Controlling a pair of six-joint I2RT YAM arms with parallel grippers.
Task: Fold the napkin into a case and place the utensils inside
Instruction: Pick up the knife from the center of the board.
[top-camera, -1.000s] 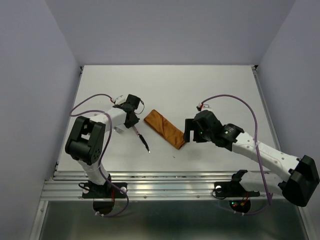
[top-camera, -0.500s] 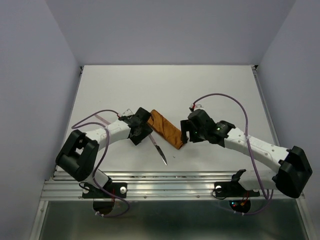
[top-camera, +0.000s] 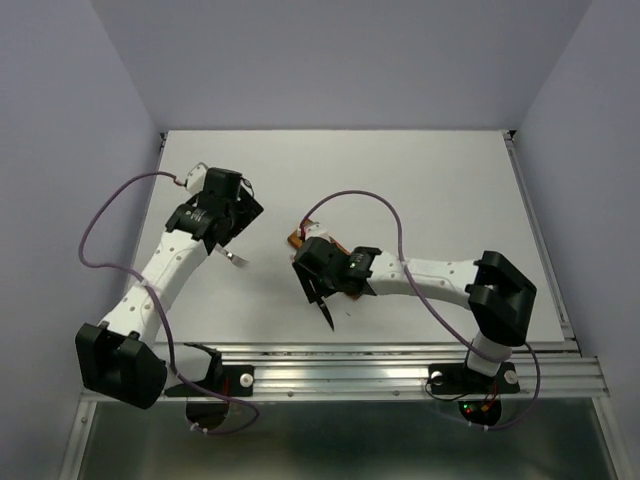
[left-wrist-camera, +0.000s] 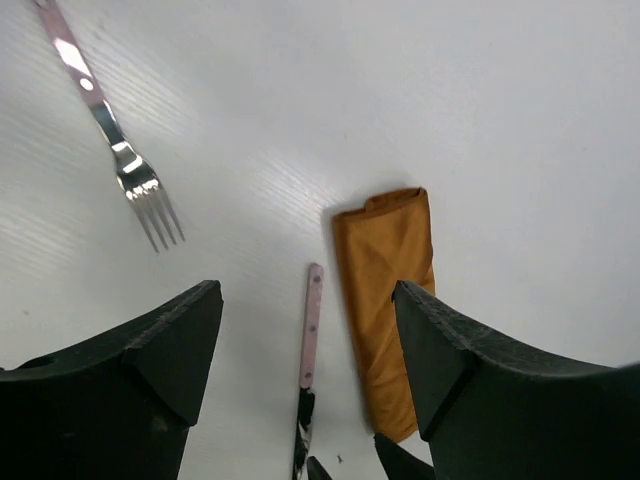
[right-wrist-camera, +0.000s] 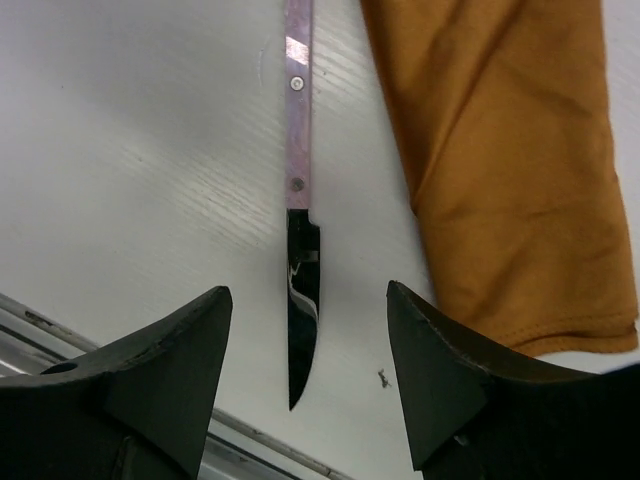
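Observation:
The napkin is folded into a slim rust-orange case (left-wrist-camera: 385, 300) lying flat on the table; it also fills the upper right of the right wrist view (right-wrist-camera: 500, 170). From above its far end (top-camera: 297, 240), a strip of its right side and a bit of its near end show around the right arm. A knife (right-wrist-camera: 300, 240) with a pinkish handle and dark pointed blade lies just left of the case. My right gripper (right-wrist-camera: 308, 295) is open and straddles the blade without touching it. A silver fork (left-wrist-camera: 130, 170) lies apart to the left, tines toward the knife (left-wrist-camera: 310, 335). My left gripper (left-wrist-camera: 307, 295) is open, holds nothing, and hangs above the table (top-camera: 420, 180).
The knife's tip (top-camera: 328, 316) points at the table's near edge, where a metal rail (top-camera: 350, 365) runs. The left arm (top-camera: 170, 265) reaches up the left side, its gripper (top-camera: 232, 212) just behind the fork (top-camera: 237, 259). Purple cables loop over both arms.
My left gripper opened, left the knife on the table beside the case and drew back to the upper left. My right gripper swung left over the knife and its jaws narrowed a little.

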